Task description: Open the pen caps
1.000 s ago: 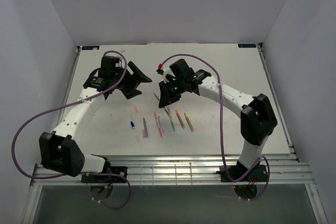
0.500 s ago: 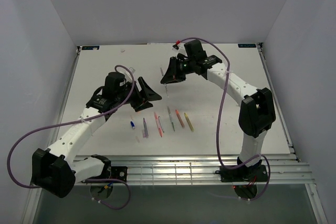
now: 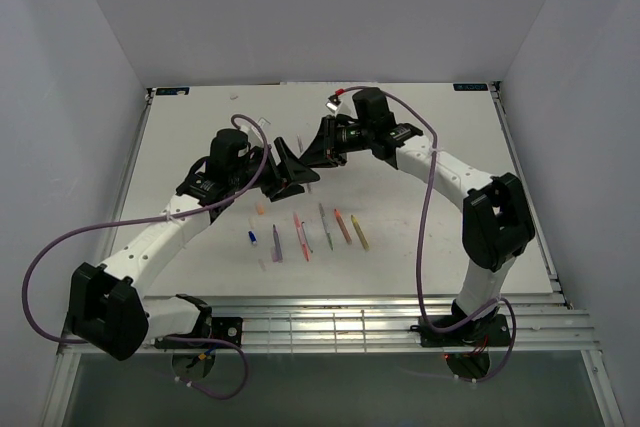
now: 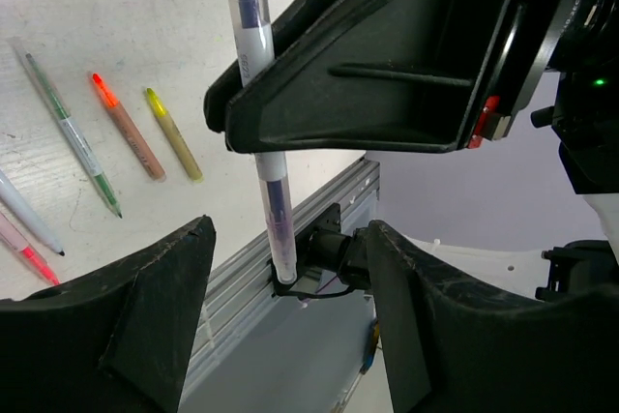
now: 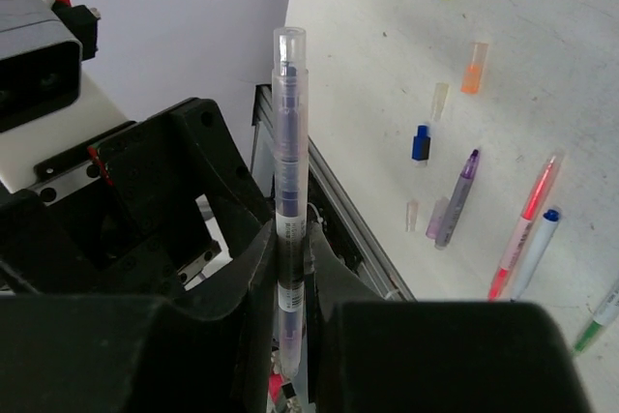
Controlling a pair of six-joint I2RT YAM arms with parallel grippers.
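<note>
A pen (image 5: 289, 142) is clamped in the right claw (image 5: 290, 247), one end sticking out. The left claw (image 4: 290, 231) is spread apart near it.

Over the middle of the worktop (image 3: 450, 137) the left tool (image 3: 297, 169) and right tool (image 3: 318, 147) stand nose to nose. The right clamps a held pen (image 5: 290, 142), which reaches between the left's wide-spread jaws and blocks that gap. Toward the near edge, loose pens (image 3: 325, 228) and pen caps (image 3: 259, 208) lie in a band. The right side and both far corners are bare.
</note>
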